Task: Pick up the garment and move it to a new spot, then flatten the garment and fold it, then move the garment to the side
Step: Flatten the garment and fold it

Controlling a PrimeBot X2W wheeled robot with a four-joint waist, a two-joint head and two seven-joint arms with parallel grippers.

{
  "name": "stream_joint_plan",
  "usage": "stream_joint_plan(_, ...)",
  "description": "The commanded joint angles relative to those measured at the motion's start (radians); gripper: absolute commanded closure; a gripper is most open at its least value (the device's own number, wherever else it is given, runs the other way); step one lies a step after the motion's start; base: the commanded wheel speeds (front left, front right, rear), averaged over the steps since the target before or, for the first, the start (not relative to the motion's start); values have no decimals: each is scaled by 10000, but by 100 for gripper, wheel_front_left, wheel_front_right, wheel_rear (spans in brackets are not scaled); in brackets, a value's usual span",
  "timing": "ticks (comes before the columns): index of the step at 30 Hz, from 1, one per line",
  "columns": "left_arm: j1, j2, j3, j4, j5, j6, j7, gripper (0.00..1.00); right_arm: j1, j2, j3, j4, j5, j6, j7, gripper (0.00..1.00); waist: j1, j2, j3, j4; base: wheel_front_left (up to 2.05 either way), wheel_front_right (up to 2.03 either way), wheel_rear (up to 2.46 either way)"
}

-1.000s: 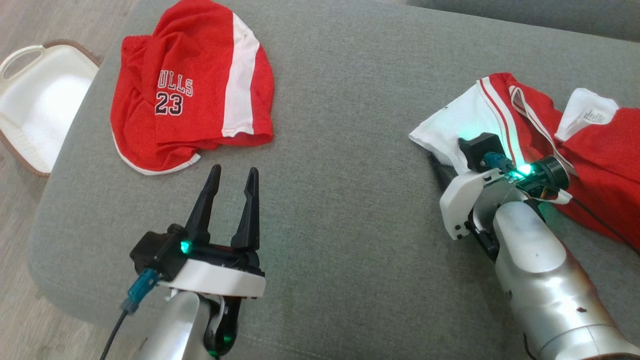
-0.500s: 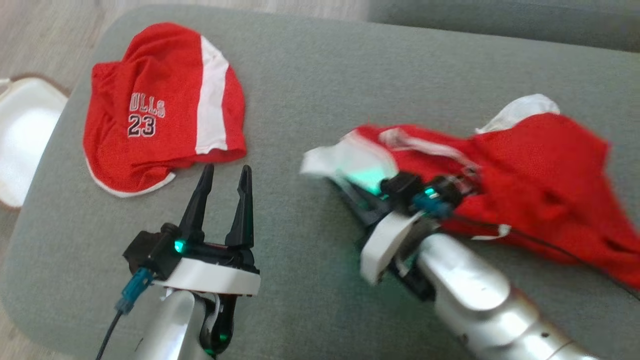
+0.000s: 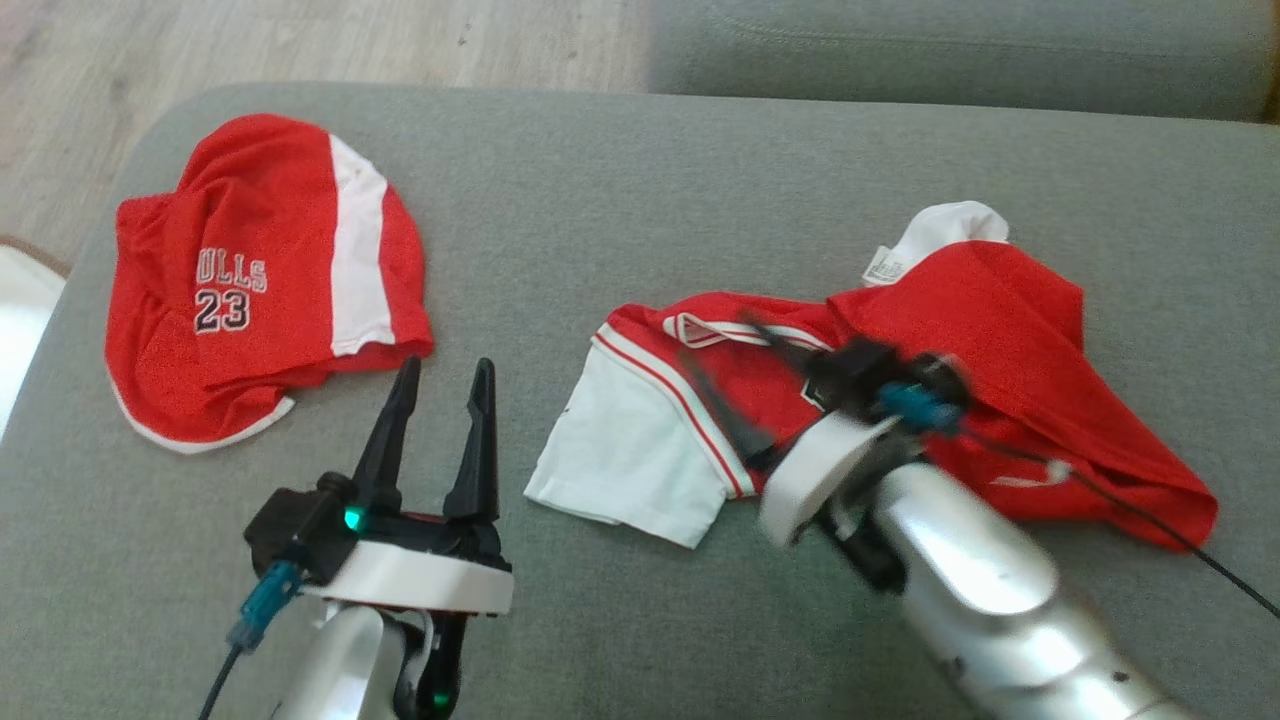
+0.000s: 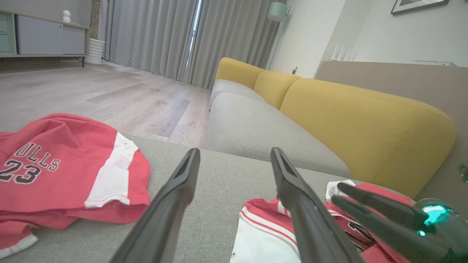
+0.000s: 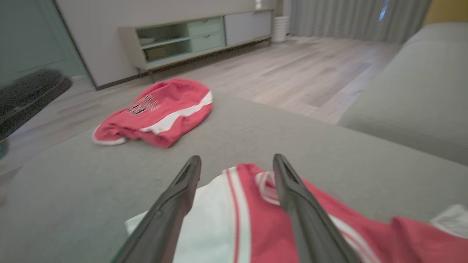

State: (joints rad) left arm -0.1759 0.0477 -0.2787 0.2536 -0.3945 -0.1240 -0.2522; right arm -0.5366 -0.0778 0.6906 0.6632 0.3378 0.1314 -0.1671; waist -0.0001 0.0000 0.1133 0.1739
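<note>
The garment, a crumpled red jersey with a white panel and striped trim, lies on the grey sofa seat right of centre. My right gripper hovers blurred over its middle, jaws open, holding nothing. In the right wrist view that gripper stands spread above the garment's white and red cloth. My left gripper is open and empty, just left of the white panel. The left wrist view shows the left gripper open, the garment at lower right and the right gripper's fingers beside it.
Red shorts printed "ULLS 23" with a white stripe lie on the seat's left part, also seen as shorts and shorts. A second grey cushion runs along the back. A yellow backrest rises behind. Wooden floor lies beyond the left edge.
The right gripper dragged the garment leftward toward the seat's middle, then let it go and opened. The head camera also shifted. The left gripper kept its pose.
</note>
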Motion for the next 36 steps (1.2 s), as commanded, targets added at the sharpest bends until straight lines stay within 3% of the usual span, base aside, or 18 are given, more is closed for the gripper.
stream_joint_plan(1,-171,26,444,-373,73,-6,-95,0,178,35,-639,-351,-386,-7,-233,0,1,0,-114,-152,0,0,0)
stream_joint_plan(7,-52,26,404,-516,52,10,-95,0,1379,130,-3862,-1264,-2367,-7,-409,0,1,0,-180,-305,0,0,0)
stream_joint_plan(11,2,26,340,-568,44,15,-95,0,2363,258,-5165,-2413,-3148,-7,-440,0,1,0,-73,-334,0,0,0)
stream_joint_plan(21,-77,26,257,-564,106,-13,-95,0,2960,273,-5280,-3497,-3428,-7,38,0,1,0,136,-290,0,0,0)
stream_joint_plan(36,-348,26,12,-468,-9,-47,-95,0,1862,274,-6035,-2029,-5194,-7,882,0,1,0,751,350,0,0,0)
